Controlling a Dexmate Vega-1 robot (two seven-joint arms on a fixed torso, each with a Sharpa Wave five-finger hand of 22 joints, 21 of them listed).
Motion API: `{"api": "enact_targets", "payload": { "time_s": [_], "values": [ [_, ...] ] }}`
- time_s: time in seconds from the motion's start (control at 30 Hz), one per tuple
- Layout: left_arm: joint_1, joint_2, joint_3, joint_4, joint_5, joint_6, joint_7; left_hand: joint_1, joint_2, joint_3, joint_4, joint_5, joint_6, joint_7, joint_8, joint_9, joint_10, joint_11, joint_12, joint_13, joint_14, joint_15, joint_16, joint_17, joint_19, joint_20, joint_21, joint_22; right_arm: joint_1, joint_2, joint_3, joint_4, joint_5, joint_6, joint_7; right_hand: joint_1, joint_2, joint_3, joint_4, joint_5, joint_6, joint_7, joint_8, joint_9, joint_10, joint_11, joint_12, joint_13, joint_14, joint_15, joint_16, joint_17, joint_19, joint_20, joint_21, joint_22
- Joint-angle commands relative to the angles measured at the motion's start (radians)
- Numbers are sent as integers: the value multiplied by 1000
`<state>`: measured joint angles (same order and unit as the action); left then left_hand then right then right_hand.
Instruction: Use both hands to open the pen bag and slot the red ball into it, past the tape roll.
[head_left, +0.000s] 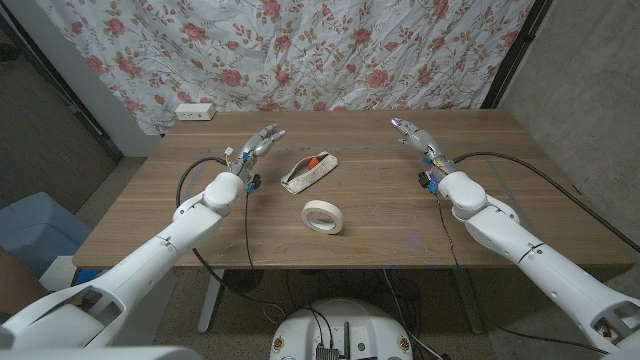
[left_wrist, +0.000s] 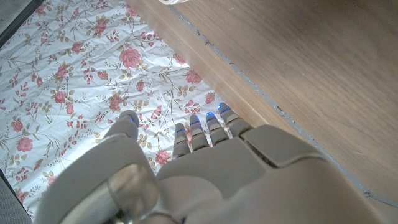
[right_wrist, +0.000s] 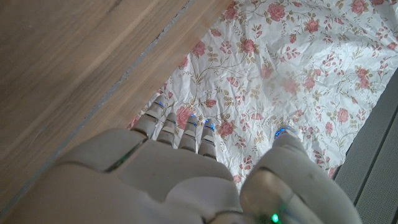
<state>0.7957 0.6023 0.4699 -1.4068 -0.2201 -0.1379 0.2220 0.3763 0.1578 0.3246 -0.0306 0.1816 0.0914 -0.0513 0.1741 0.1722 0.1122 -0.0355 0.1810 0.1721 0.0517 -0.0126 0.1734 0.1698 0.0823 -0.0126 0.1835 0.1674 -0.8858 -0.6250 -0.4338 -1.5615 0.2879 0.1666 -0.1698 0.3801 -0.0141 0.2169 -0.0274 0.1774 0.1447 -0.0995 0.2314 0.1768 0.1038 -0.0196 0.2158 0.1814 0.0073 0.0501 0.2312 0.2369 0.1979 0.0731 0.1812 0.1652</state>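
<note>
A pale pen bag (head_left: 308, 171) lies at the table's middle, its mouth gaping toward the far side, with something red (head_left: 314, 160) showing inside the opening. The white tape roll (head_left: 323, 216) lies flat on the wood just in front of the bag. My left hand (head_left: 257, 144) hovers over the table to the left of the bag, fingers apart and holding nothing. My right hand (head_left: 415, 136) hovers well to the right of the bag, also open. Both wrist views look past the hands' palms (left_wrist: 205, 168) (right_wrist: 161, 174) at the table edge and the curtain.
A flowered curtain (head_left: 300, 50) hangs behind the table's far edge. A white power strip (head_left: 195, 112) sits at the far left corner. Black cables (head_left: 520, 165) trail across the table from each arm. A blue object (head_left: 35, 230) stands on the floor at the left.
</note>
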Motion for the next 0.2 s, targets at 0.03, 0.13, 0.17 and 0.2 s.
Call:
{"api": "enact_targets", "payload": {
  "time_s": [0.03,0.13,0.17,0.2],
  "values": [
    [3,-84,-24,129,-100,-148,2,-11,5,7,7,6,16,8,9,0,11,7,9,2,6,-4,4,1,0,-1,0,3,-22,54,30,97,93,116,7,-22,11,0,13,4,6,7,-4,1,13,7,2,3,4,-9,6,0,8,-7,5,2],
    [1,-102,-24,161,-114,-173,0,-14,8,9,8,7,21,9,10,0,14,7,10,2,8,-3,5,1,0,-1,1,3,-23,64,34,122,110,141,15,-31,15,-1,17,5,11,9,-5,1,17,9,1,3,3,-8,5,0,8,-8,5,2],
    [1,-110,-26,172,-121,-189,-5,-16,9,10,9,7,22,9,10,0,14,7,10,2,9,-3,5,1,0,-1,1,3,-25,70,37,128,120,145,15,-35,16,-2,19,5,12,9,-5,1,17,12,1,3,2,-9,5,0,7,-8,5,2],
    [2,-114,-27,176,-126,-194,-4,-17,10,10,9,7,25,12,11,0,15,8,10,2,10,-4,6,1,1,-1,1,3,-26,72,38,133,124,151,17,-39,18,-3,20,6,12,10,-7,1,17,14,0,4,2,-8,5,0,7,-8,5,2]
  ]
}}
